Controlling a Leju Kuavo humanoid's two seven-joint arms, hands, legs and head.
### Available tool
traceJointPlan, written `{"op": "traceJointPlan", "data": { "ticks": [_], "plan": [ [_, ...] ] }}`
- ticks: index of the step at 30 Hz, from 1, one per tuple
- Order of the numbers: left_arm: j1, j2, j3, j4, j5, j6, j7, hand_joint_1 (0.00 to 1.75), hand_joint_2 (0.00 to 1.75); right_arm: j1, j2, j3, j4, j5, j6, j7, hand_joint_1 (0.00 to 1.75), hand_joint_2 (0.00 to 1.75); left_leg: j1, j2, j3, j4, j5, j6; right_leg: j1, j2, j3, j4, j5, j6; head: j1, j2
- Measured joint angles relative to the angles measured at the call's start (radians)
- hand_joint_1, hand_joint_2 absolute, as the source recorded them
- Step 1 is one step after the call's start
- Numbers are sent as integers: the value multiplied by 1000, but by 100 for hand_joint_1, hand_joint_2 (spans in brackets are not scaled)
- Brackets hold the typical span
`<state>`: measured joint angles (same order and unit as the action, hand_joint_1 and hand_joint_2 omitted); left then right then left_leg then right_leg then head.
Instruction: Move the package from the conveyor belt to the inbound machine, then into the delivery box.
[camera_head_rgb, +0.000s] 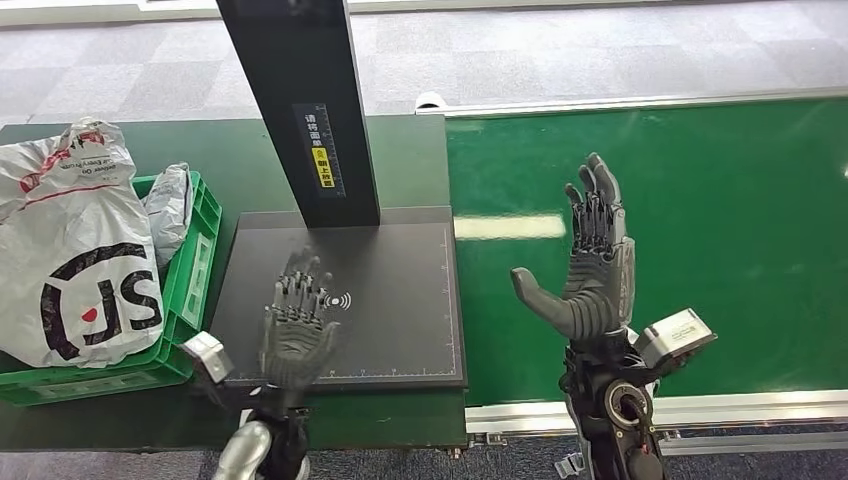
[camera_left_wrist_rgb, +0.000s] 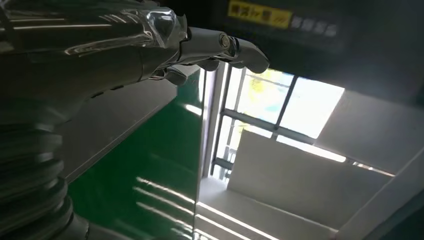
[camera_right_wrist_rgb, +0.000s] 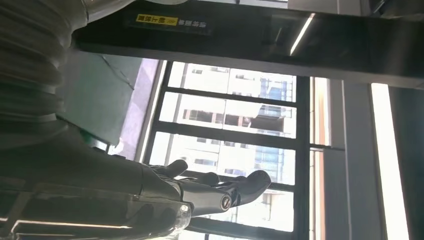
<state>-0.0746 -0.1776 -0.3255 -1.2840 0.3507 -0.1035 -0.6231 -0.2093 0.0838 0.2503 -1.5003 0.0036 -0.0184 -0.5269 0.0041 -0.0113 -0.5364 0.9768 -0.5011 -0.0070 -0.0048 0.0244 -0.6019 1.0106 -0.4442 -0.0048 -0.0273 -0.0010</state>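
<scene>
Above the black inbound machine (camera_head_rgb: 400, 300), left hand (camera_head_rgb: 297, 325) empty with fingers apart; over the green conveyor belt (camera_head_rgb: 720, 230), right hand (camera_head_rgb: 592, 262) likewise.

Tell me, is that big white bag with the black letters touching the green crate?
Touching. The head view shows the white bag sitting in the green crate, draped over its far rim and hiding most of it, beside a smaller grey bag.

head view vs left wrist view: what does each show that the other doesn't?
Head only: the green crate with white SF bags, the right hand open over the green conveyor belt, and the scanner plate. Left wrist only: bright windows beyond. Both: the left hand, empty with fingers extended, the black post's yellow label, and green surface.
</scene>
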Motion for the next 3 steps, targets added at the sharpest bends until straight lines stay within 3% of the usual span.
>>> {"op": "traceJointPlan", "data": {
  "ticks": [3],
  "plan": [
    [8, -8, -45, 34, -1, 5, 1, 0, 175, 21, 0, -18, 4, -1, -2, 11, 0, 175, 0, 0, -1, 0, 0, 0, 0, 0, -1, 0, 0, 0, 0, 0]
  ]
}}
